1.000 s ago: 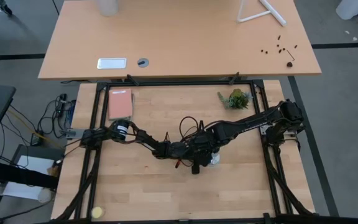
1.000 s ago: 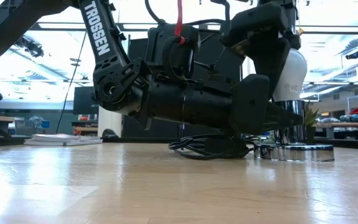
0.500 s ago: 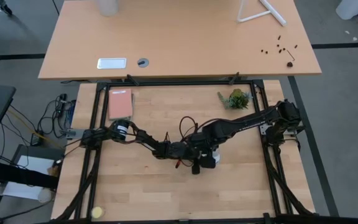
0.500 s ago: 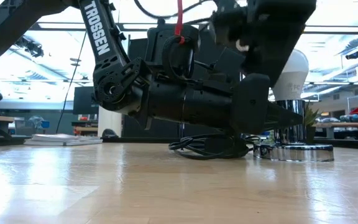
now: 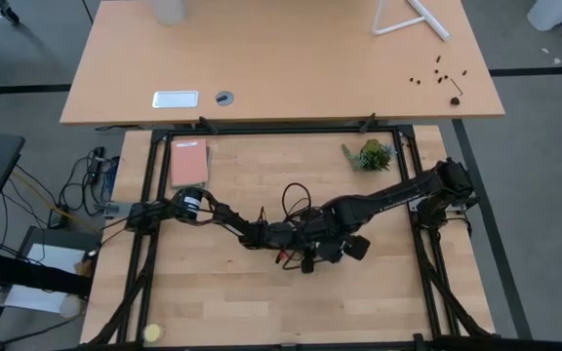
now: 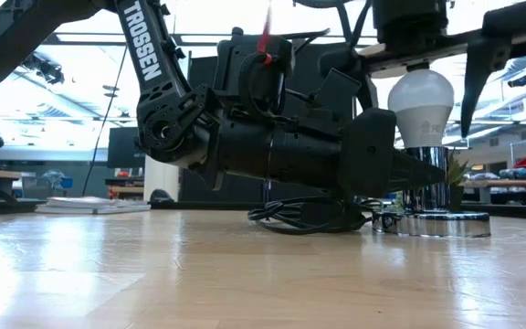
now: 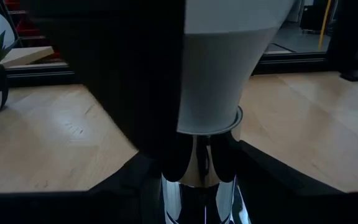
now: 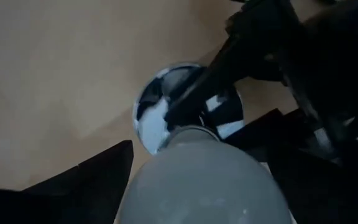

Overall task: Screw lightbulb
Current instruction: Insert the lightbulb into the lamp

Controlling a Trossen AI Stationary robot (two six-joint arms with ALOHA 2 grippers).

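Now I see my right pincer [image 6: 446, 68] spread wide around the lightbulb [image 6: 420, 102], while my left pincer [image 6: 427, 174] pinches the chrome socket [image 6: 427, 187].

— Surroundings?
— A second light wooden desk [image 5: 281, 58] stands beyond the work table, on grey floor [image 5: 27, 58] marked with dark lines.

— Anything on it?
— A white stand [image 5: 408, 19] far right, small dark bits [image 5: 442, 73] near it.

— Lighting?
— Bright ceiling strips [image 6: 80, 41]; workbenches [image 6: 519, 187] behind.
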